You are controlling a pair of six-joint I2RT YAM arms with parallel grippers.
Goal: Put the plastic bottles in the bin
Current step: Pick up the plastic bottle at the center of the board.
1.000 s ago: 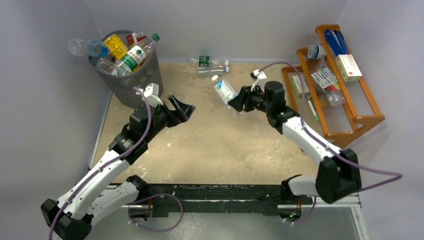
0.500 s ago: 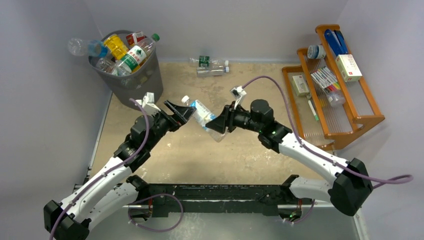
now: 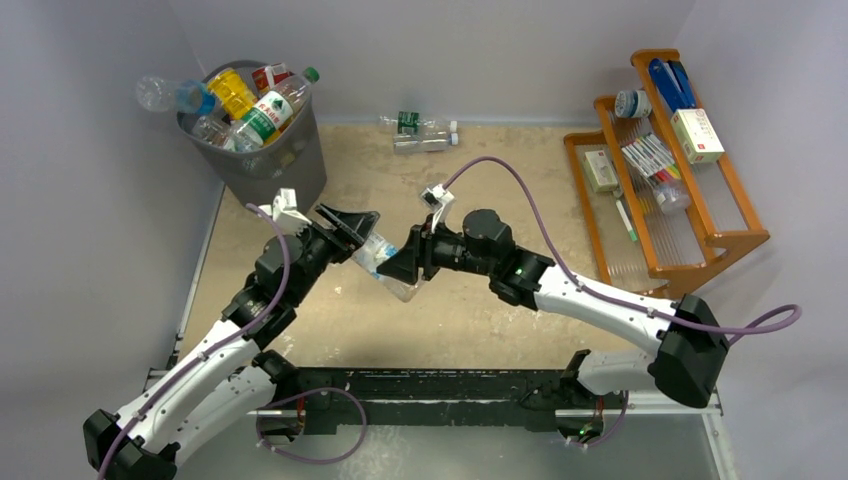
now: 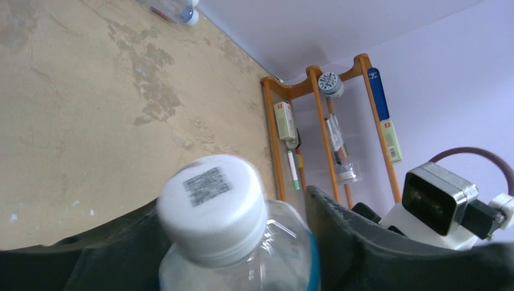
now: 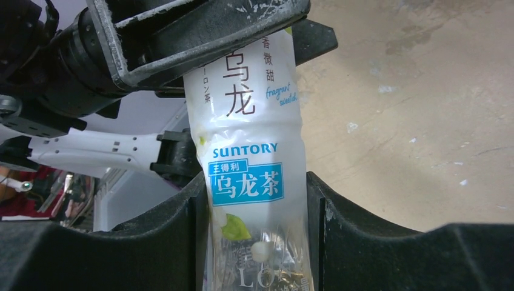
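Note:
A clear bottle with a white cap and a white-and-blue label (image 3: 385,265) hangs in the air between the two arms. My right gripper (image 3: 400,268) is shut on its lower half, the fingers pressed on both sides of the label (image 5: 251,151). My left gripper (image 3: 362,238) stands with its jaws spread on either side of the bottle's cap end (image 4: 212,200); the bottle's shoulder is close to one finger. The dark grey bin (image 3: 300,160) at the back left is heaped with bottles (image 3: 250,110). Two more bottles (image 3: 425,132) lie by the back wall.
One clear bottle (image 3: 165,93) sticks out over the bin's left rim. The orange wooden rack (image 3: 700,235) with boxes and pens stands at the right, also in the left wrist view (image 4: 270,127). Grey walls close in the back and sides.
My right arm has swung left and nearer with the bottle. Its cap end now sits between my left gripper's jaws. My left gripper has stayed almost in place.

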